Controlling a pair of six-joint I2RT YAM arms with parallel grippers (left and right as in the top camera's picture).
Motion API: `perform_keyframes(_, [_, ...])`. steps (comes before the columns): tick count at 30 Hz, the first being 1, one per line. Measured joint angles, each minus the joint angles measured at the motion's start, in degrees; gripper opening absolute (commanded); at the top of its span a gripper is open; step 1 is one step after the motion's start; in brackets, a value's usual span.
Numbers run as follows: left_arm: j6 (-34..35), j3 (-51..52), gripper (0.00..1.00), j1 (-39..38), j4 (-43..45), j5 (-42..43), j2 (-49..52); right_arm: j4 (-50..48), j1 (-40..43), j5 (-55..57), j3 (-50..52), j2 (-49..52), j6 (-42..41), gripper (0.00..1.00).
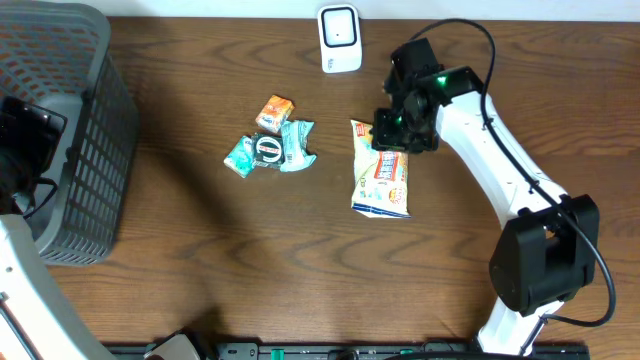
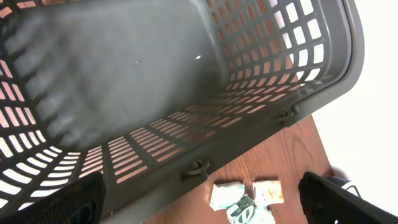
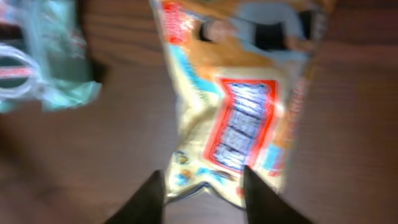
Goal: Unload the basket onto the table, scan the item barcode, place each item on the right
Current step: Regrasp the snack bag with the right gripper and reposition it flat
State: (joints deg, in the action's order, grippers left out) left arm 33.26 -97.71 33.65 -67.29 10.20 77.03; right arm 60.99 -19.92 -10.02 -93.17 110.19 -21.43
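Barely begun: snack bag [image 1: 380,182] lies flat on surface [image 1: 200,260], not yet lifted or presented to scanner [image 1: 340,38]. Bag is overhung by right hand [image 3: 202,200], but not clenched. Basket [image 2: 155,74] is overhung by left hand [image 2: 199,208], fingers spread wide; nothing is seen inside.

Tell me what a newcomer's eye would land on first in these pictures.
The bright yellow snack bag lies in the middle of the dark wooden table, with the right gripper hovering above it and the white scanner at the far edge. Then comes the big grey basket at the left edge, which fills the left wrist view. A cluster of small packets lies left of the bag.
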Motion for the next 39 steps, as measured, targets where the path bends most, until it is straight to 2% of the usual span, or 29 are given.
perform_keyframes(4, [0.0,0.0,0.98,0.0,0.0,0.02,0.0,-3.93,-0.26,2.71,6.56,0.0,-0.02,0.31])
perform_keyframes(5, [0.0,0.0,0.97,0.0,0.02,0.02,0.0,-5.35,-0.35,3.28,8.52,0.0,-0.09,0.35])
perform_keyframes(6, [0.0,0.0,0.98,0.0,0.02,0.0,0.0,-6.54,-0.5,3.61,10.56,0.02,-0.13,0.45])
perform_keyframes(7, [0.0,0.0,0.98,0.0,0.02,0.0,0.0,-8.22,-0.76,3.91,13.11,0.02,-0.72,0.51])
perform_keyframes(9, [0.0,0.0,0.98,0.0,0.02,0.0,0.0,-10.78,-1.2,4.17,16.92,0.02,-0.83,0.53])
perform_keyframes(10, [0.0,0.0,0.98,0.0,0.0,0.0,0.0,-12.02,-1.33,4.28,18.56,0.02,-0.92,0.57])
perform_keyframes(13, [0.0,0.0,0.98,0.0,0.02,0.0,0.0,-14.19,-1.66,4.31,21.31,0.02,-1.49,0.96])
perform_keyframes(14, [0.0,0.0,0.98,0.0,0.02,0.0,0.0,-14.29,-1.64,4.33,21.7,0.02,-1.38,0.99])
perform_keyframes(17, [0.0,0.0,0.97,0.0,0.02,0.0,0.0,-13.03,-1.64,4.48,21.79,0.02,-1.14,0.99])
perform_keyframes(20, [0.0,0.0,0.98,0.0,0.0,0.0,0.0,-7.21,-1.42,4.55,19.34,0.02,-1.11,0.99])
perform_keyframes(21, [0.0,0.0,0.98,0.0,0.02,0.0,0.0,-4.26,-1.22,4.74,17.42,0.07,-1.14,0.92])
perform_keyframes(22, [0.0,0.0,0.98,0.0,-0.02,0.0,0.0,-1.77,-0.98,4.7,15.37,0.11,-0.96,0.79])
perform_keyframes(24, [0.0,0.0,0.98,0.0,0.02,-0.02,0.0,2.56,-0.59,4.9,10.4,0.11,-0.26,0.43])
perform_keyframes(26, [0.0,0.0,0.98,0.0,0.04,0.0,0.0,5.42,-0.5,5.05,5.05,0.11,0.17,0.12])
perform_keyframes(30, [0.0,0.0,0.98,0.0,0.0,0.0,0.0,3.8,-1.25,5.16,1.31,-0.07,0.74,0.03])
perform_keyframes(34, [0.0,0.0,0.98,0.0,0.0,0.0,0.0,-0.2,-2.6,5.42,3.52,-0.04,0.85,0.02])
perform_keyframes(37, [0.0,0.0,0.98,0.0,-0.02,0.02,0.0,-4.72,-3.45,6.73,8.46,-0.02,-0.04,0.11])
perform_keyframes(38, [0.0,0.0,0.98,0.0,0.0,0.0,0.0,-6.27,-3.61,7.43,10.67,0.02,-0.66,0.18])
perform_keyframes(39, [0.0,0.0,0.98,0.0,-0.02,0.0,0.0,-7.23,-3.63,7.93,12.31,0.04,-1.03,0.3])
